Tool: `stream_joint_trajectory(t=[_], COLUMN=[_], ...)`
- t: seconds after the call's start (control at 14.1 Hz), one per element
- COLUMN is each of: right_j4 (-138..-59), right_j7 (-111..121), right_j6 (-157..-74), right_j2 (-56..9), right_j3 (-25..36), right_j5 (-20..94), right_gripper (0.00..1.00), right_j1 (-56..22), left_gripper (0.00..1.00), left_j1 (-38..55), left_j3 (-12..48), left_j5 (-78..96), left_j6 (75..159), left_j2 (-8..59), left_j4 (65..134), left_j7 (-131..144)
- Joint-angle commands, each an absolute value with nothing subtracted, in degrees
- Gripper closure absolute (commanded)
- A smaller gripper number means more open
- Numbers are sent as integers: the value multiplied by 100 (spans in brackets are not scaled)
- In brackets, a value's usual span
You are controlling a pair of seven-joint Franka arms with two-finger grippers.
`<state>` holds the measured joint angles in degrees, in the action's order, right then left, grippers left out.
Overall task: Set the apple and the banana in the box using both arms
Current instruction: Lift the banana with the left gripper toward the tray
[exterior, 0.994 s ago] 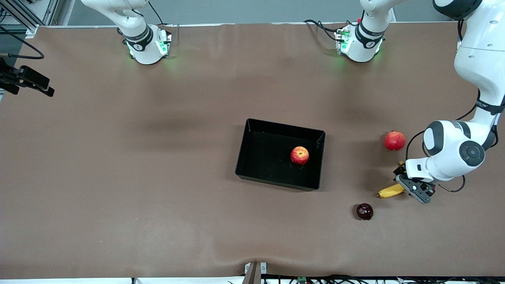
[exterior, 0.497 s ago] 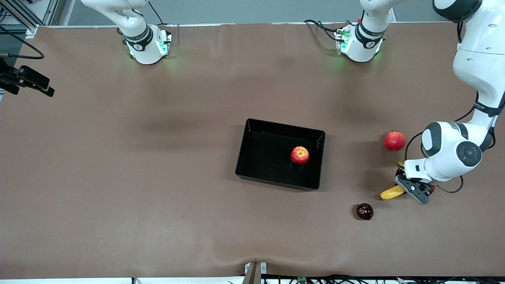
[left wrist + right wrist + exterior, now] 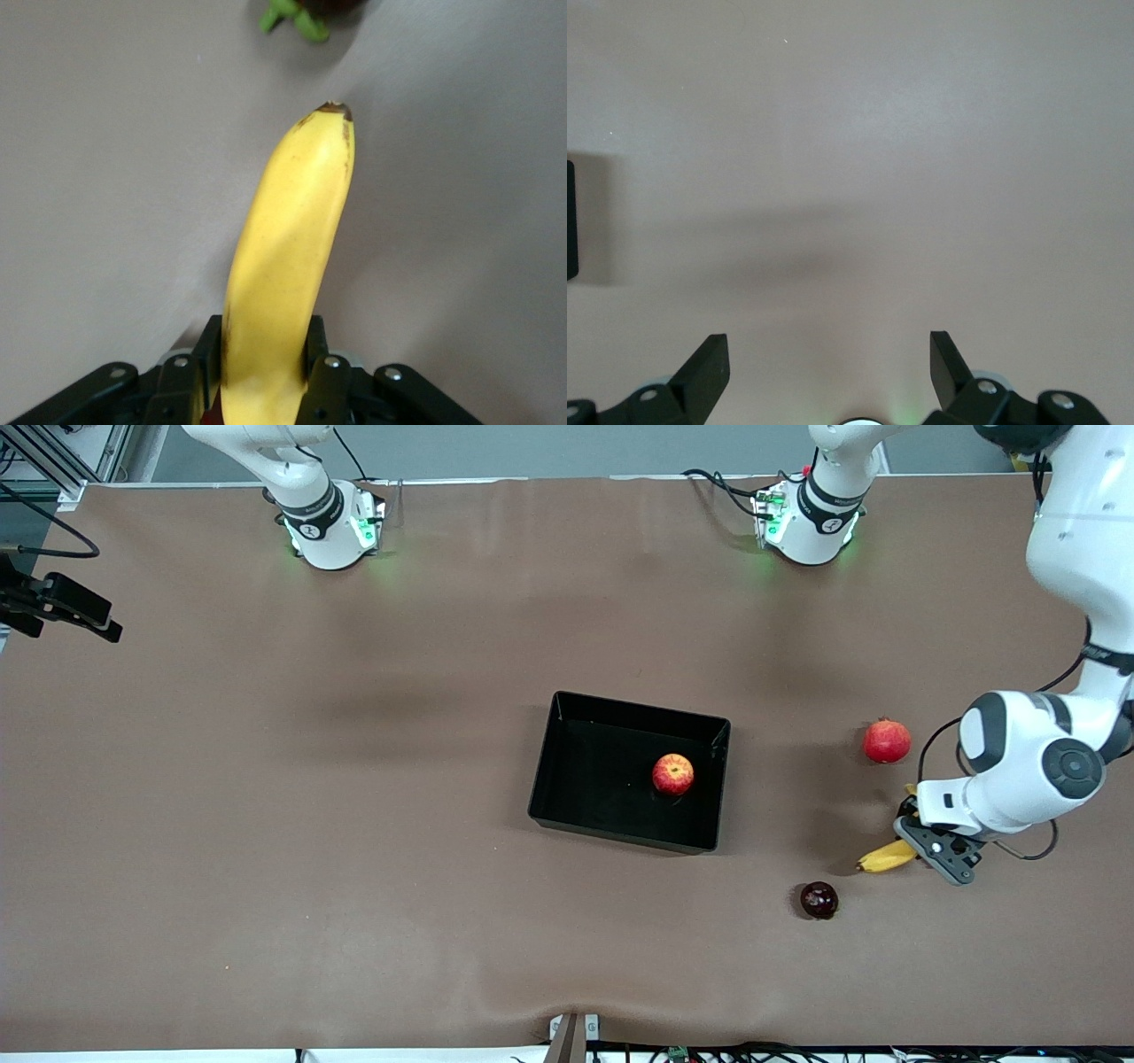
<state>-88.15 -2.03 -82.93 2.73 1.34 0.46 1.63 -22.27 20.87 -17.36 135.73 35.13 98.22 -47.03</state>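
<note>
We see the right gripper (image 3: pixel 824 354) waiting with fingers spread over bare worktop, the yellow-speckled red apple (image 3: pixel 673 774) in the glossy black box (image 3: pixel 567 708) mid-table, and the left gripper (image 3: pixel 928 843) clamped on the curved yellow, dark-tipped banana (image 3: pixel 886 857) near the left arm's end.

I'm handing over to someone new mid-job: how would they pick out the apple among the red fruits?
Find the black box in the middle of the table. The apple lies inside it, toward the left arm's end. It is the only fruit in the box, red with yellow patches, while the plain red fruit and the dark fruit lie on the table.
</note>
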Motion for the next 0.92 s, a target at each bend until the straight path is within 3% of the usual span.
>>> stream_joint_trajectory(t=[0.0, 0.36, 0.85], right_j4=[-8842, -8842, -8842], right_j7=[-281, -299, -281], right_j6=[-8314, -8376, -8341], right_j2=[343, 334, 343], right_j3=[141, 141, 141], right_j5=[-18, 0, 0], right_gripper=[0, 0, 0], right_j1=[105, 105, 97], left_gripper=[100, 100, 100], left_j1=[-2206, -2206, -1786], left_j3=[2214, 2969, 3867], left_j5=[-1846, -1731, -1362], left_j6=[12861, 10910, 10679], left_j2=[2736, 2522, 2593], left_j4=[9923, 8888, 8789], left_j7=[-4720, -3696, 434])
